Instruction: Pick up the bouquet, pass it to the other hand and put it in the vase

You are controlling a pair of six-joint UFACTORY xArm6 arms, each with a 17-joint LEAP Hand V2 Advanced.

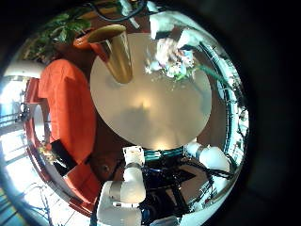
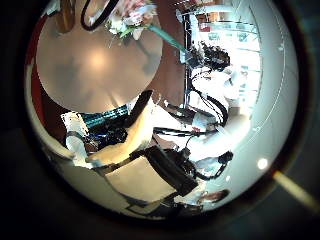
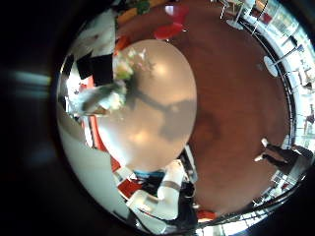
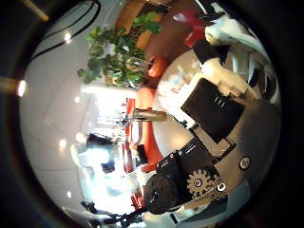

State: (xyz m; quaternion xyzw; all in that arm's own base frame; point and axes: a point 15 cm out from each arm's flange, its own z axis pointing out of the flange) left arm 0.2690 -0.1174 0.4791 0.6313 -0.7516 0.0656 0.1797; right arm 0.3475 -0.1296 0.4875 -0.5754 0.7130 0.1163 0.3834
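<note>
From the left palm's little-finger side, a round counter lies below. A tall flared vase stands upright on it, close to the counter's edge. Just beside the vase, over the counter, is the bouquet, its blooms bunched and its stem trailing away from the vase. The right robot hand is over the bouquet, its fingers wrapped around it. The left robot hand is on the vase's side of the counter, by the blooms, fingers loosely spread and empty.

From the left palm's thumb side, the same counter shows, with the bouquet at its far edge. The left robot hand fills the near part of the view, fingers relaxed and touching nothing.

From the right palm's little-finger side, the bouquet is very close to the palm, over the counter. The right robot hand is pinching it among its fingers.

From the right palm's thumb side, the right robot hand takes up much of the view; its grip cannot be made out here.
</note>
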